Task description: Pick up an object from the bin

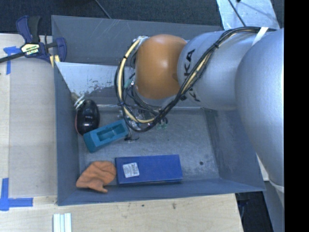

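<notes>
Teal block (106,135) beside claw (129,128), grip unclear; bin (193,139) also holds black bulb-shaped object, box (148,169), cloth (96,175).

1 arm (227,71) in from right, wrist (145,108) bent down (orange cover (159,66), looped cables (121,76)), end effector (129,128) low.

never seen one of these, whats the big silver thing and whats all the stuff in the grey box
The big silver thing is a robot arm, reaching in from the right; the orange cover is part of its wrist. The one camera looks down from above on a grey metal bin. In the bin lie a black bulb-shaped object with a metal neck, a teal block, a blue box with a white label and an orange cloth. The gripper hangs under the cover, beside the teal block; whether it holds anything is hidden.
</notes>
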`<move>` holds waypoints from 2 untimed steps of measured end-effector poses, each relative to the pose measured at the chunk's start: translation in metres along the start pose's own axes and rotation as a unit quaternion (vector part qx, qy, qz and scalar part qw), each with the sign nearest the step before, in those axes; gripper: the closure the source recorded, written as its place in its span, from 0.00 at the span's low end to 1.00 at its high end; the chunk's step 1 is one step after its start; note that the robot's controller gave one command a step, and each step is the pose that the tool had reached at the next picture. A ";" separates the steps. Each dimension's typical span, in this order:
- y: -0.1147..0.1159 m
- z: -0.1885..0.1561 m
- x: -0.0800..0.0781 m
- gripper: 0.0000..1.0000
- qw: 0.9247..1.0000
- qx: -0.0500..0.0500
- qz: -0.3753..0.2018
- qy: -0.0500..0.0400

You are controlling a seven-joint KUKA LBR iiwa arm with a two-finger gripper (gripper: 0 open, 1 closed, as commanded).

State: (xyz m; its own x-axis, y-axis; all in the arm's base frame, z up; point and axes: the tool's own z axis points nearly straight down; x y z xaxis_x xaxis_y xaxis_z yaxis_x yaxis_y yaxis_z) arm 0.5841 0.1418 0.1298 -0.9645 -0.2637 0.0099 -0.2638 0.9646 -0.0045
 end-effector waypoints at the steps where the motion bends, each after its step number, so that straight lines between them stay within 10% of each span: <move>1: 0.059 -0.026 0.004 1.00 1.000 -0.001 0.000 -0.007; 2: 0.043 -0.073 0.030 1.00 1.000 -0.002 -0.010 0.000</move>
